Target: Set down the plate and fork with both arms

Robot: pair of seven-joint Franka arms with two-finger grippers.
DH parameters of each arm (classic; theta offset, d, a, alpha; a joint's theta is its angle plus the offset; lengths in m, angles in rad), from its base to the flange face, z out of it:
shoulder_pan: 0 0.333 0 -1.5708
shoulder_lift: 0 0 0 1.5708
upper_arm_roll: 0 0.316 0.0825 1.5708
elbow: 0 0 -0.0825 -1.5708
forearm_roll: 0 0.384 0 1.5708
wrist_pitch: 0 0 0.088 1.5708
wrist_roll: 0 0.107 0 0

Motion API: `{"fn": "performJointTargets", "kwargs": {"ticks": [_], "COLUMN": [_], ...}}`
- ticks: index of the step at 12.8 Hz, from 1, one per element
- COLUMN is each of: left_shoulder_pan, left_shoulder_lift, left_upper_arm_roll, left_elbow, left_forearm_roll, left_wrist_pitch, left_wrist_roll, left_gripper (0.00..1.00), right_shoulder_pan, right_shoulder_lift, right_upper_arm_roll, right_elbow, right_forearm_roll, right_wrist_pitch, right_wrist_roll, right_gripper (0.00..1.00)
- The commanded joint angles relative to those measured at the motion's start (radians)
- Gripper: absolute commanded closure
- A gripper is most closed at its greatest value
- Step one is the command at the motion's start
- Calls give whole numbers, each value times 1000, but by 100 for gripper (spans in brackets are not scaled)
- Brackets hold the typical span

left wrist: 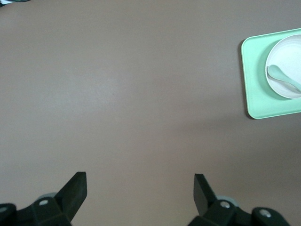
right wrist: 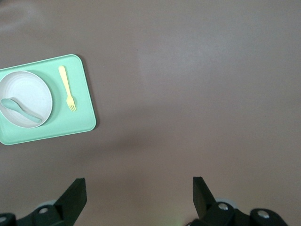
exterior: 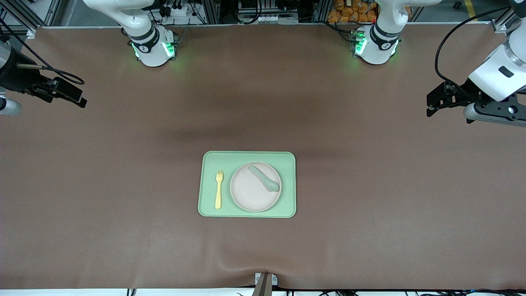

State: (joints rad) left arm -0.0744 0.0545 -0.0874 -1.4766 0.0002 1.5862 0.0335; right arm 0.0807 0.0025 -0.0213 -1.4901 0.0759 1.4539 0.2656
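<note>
The off-white plate [exterior: 248, 193] lies on a light-green tray [exterior: 246, 155] in the middle of the table. The pale-yellow fork [exterior: 218, 190] lies flat on the tray beside the plate, toward the right arm's end, tines pointing to the robots' bases. My left gripper [exterior: 430, 105] hangs open and empty over bare table at the left arm's end. My right gripper [exterior: 78, 96] hangs open and empty over the right arm's end. The right wrist view shows its gripper [right wrist: 139, 184], the plate [right wrist: 28, 92] and the fork [right wrist: 67, 88]. The left wrist view shows its gripper [left wrist: 140, 181] and part of the plate [left wrist: 289, 61].
A teal-green spoon [exterior: 265, 179] rests across the plate. The brown table mat stretches wide around the tray on every side. A small mount [exterior: 265, 281] sits at the table edge nearest the front camera.
</note>
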Motion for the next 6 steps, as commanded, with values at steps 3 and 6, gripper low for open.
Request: {"fn": "performJointTargets", "kwargs": {"ticks": [3, 6], "left_shoulder_pan": [7, 8], "left_shoulder_lift": [-10, -12], "left_upper_arm_roll": [-5, -5], "left_elbow": [-5, -5], "left_forearm_roll": [6, 6], "left_wrist_pitch": [8, 8], "left_wrist_roll": [11, 11], "left_gripper": [0, 0], "right_shoulder_pan": [-38, -55], "right_shoulder_lift": [-19, -16], "right_upper_arm_roll": [11, 17], "right_elbow": [-19, -24], "right_forearm_roll": [-5, -2], "right_wrist_pitch": [14, 31], "right_wrist_roll": [-22, -63], "right_gripper": [0, 0]}}
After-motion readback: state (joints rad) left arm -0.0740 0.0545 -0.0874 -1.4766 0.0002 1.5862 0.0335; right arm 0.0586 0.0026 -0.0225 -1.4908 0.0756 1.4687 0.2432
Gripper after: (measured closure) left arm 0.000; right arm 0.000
